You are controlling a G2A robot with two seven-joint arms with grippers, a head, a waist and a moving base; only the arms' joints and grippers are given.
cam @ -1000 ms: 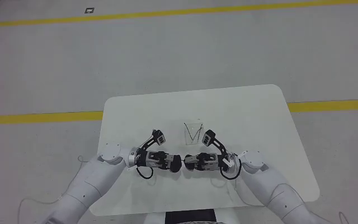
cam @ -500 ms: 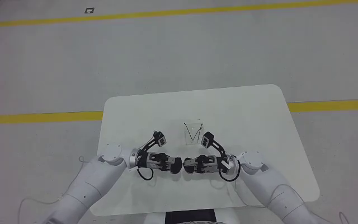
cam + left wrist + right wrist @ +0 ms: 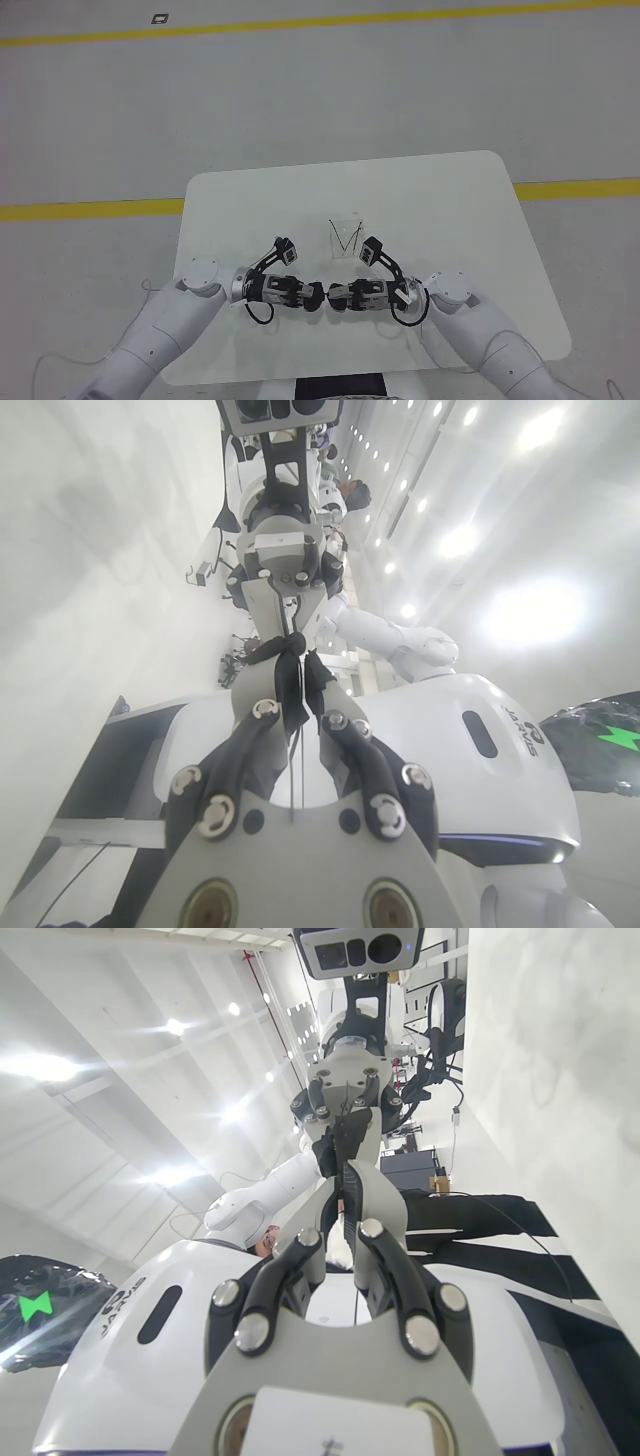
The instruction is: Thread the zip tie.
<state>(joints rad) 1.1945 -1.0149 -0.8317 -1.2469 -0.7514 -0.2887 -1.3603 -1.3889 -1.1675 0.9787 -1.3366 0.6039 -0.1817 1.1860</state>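
Note:
The zip tie [image 3: 302, 750] is a thin black strand running back between my left gripper's [image 3: 300, 660] black-padded fingers, which are shut on it. My right gripper [image 3: 290, 625] faces it tip to tip and pinches the same strand. In the right wrist view, my right gripper [image 3: 342, 1178] is shut, with the zip tie [image 3: 356, 1313] trailing behind its fingers, and the left gripper [image 3: 345, 1128] sits just beyond. From above, the left gripper [image 3: 316, 295] and right gripper [image 3: 332, 295] meet over the near middle of the white table [image 3: 450, 200].
A small clear holder [image 3: 346, 236] with a few thin black ties stands on the table just beyond the two grippers. The table's near edge [image 3: 300, 378] lies close below the arms.
The two grippers have drawn slightly closer, closing the small gap between their tips. Both wrists shifted a little toward the near edge.

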